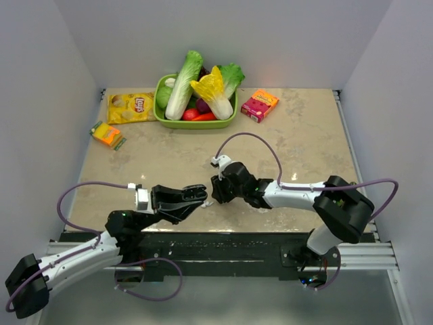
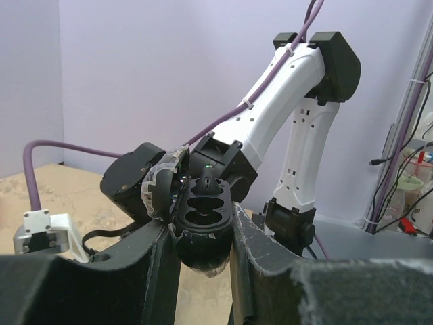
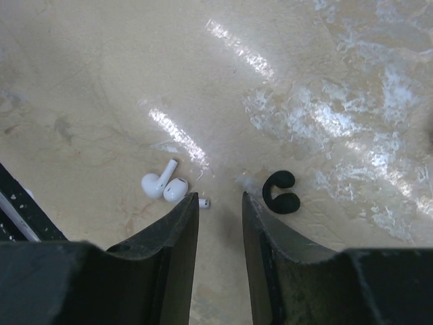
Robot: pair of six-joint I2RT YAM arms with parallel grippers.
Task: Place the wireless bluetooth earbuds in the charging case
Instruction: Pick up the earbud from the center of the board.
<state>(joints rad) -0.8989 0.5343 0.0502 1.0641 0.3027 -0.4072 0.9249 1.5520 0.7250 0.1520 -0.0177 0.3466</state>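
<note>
The left pincer (image 2: pixel 200 233) is clamped on a dark oval plastic charging case (image 2: pixel 203 206), lid open, lifted off the beige marbled worktop (image 3: pixel 304 81). The right pincer (image 3: pixel 220 200) hangs part-open and empty, just beside two white stemmed earbuds (image 3: pixel 164 184). It looks like the pickup step: next it should settle over one bud and close.

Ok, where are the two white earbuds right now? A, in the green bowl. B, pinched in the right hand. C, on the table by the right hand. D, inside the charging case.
C: the right wrist view shows both earbuds lying on the table beside the right hand, which grips nothing, while the left hand holds the charging case.
</note>
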